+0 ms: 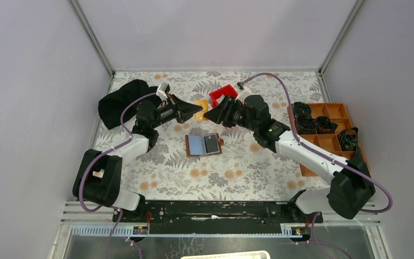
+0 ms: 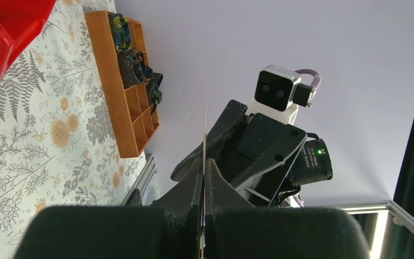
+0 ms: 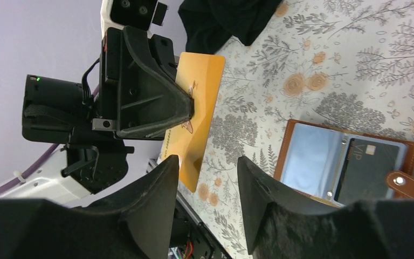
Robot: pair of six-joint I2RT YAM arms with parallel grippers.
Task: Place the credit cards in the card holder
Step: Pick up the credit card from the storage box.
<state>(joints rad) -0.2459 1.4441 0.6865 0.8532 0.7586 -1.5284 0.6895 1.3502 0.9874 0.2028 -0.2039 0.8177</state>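
My left gripper (image 1: 196, 111) is shut on an orange-yellow credit card (image 1: 201, 104), held on edge in the air above the table. In the left wrist view the card (image 2: 205, 132) shows as a thin line between the closed fingers. My right gripper (image 1: 209, 114) faces it with jaws open, and the card (image 3: 197, 102) stands just beyond its fingertips without touching them. The card holder (image 1: 187, 147) lies open on the table below, brown leather with a tab clasp (image 3: 407, 184). A light blue card (image 3: 310, 156) and a dark card (image 3: 369, 170) sit in it.
A red plastic bin (image 1: 223, 94) stands behind the grippers. An orange-brown compartment tray (image 1: 331, 143) with black items sits at the right edge. A black cloth (image 1: 119, 102) lies at the back left.
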